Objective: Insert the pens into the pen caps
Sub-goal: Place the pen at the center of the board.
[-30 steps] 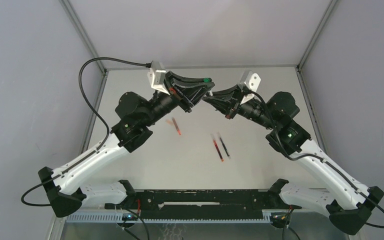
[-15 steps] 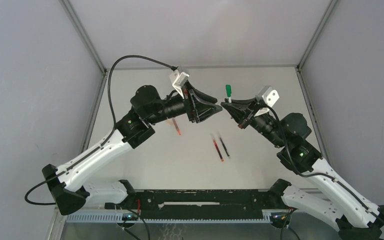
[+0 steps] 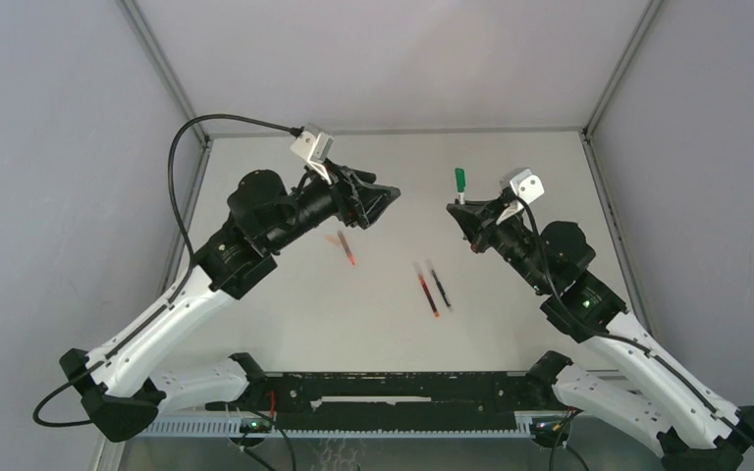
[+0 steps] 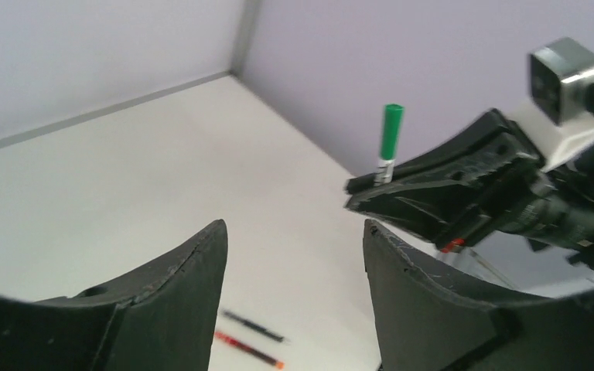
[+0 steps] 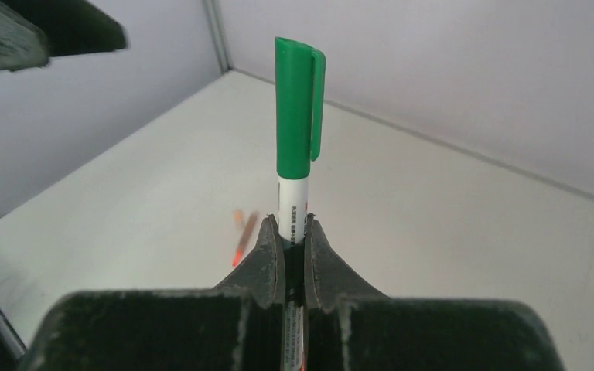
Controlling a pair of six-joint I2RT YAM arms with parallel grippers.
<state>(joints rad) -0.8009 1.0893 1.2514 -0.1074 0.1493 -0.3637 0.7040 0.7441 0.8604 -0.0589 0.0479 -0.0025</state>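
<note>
My right gripper (image 3: pixel 461 207) (image 5: pixel 292 224) is shut on the pale barrel of the green pen (image 5: pixel 292 202), which stands upright above the table. A green cap (image 5: pixel 298 108) (image 3: pixel 460 181) (image 4: pixel 390 131) sits on the pen's upper end. My left gripper (image 3: pixel 385 196) (image 4: pixel 294 228) hangs open and empty to the left of it, a gap apart. On the table lie a red pen (image 3: pixel 345 247) (image 5: pixel 244 236) under the left arm, and a second red pen (image 3: pixel 425 287) (image 4: pixel 247 349) beside a black pen (image 3: pixel 440 287) (image 4: pixel 254 327) in the middle.
The white table (image 3: pixel 511 157) is bounded by grey walls with metal corner posts at the back left and back right. The arms' black base rail (image 3: pixel 393 392) runs along the near edge.
The left gripper has opened, let go of the green cap and pulled back to the left. The right gripper keeps the capped green pen and has shifted slightly right.
</note>
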